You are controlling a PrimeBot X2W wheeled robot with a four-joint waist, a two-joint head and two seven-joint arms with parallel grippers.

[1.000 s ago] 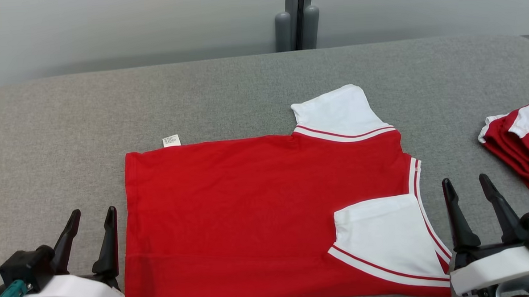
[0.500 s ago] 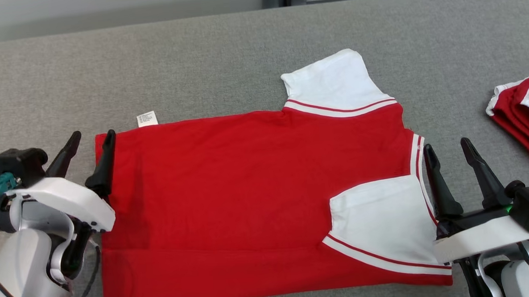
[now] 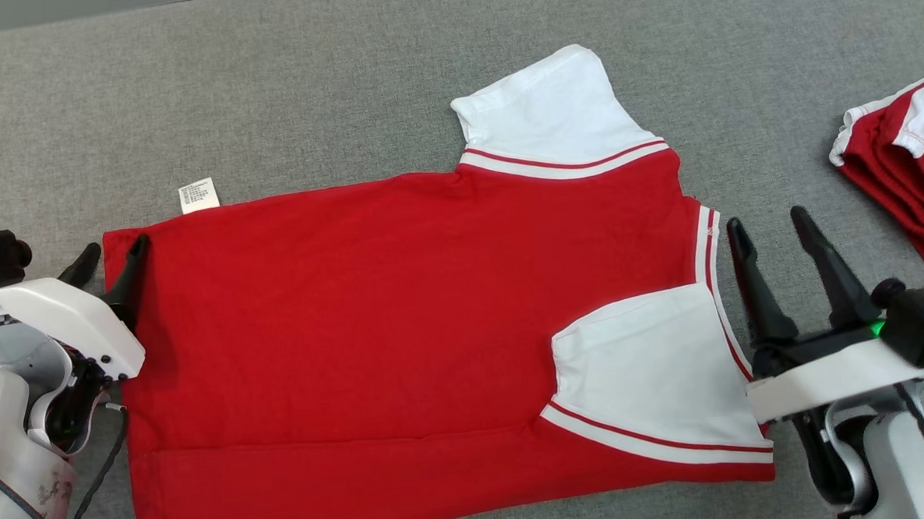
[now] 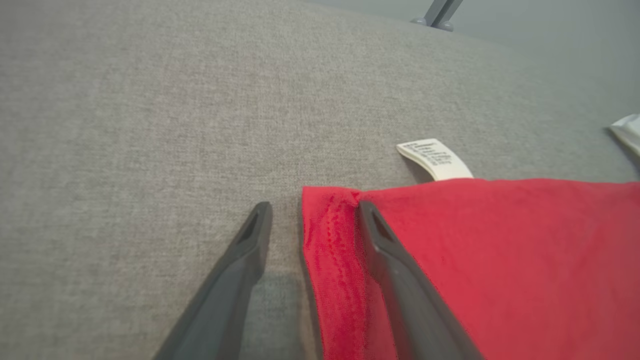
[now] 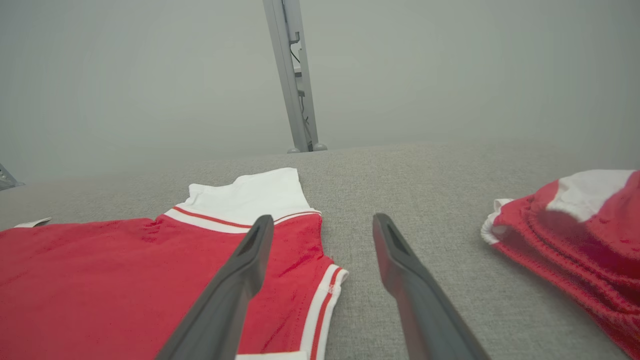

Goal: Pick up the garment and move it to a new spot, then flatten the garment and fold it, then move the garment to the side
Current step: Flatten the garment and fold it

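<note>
Red garment [image 3: 402, 317], white striped sleeves, flat on the grey tabletop [image 3: 267, 81]. My left claw [image 3: 116, 245], apart, straddles its corner hem; right claw [image 3: 766, 219], apart, beside its neck edge. Open cloth beyond; red pile [image 3: 904, 193] far right.

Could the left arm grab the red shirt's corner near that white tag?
Probably yes: the left end effector stands open, one finger on each side of the corner hem of the red shirt, with the fabric in between.

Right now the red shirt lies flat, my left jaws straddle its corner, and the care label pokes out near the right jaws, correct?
No: the care label pokes out near the left jaws, not the right, as the left wrist view shows. The rest stands.
</note>
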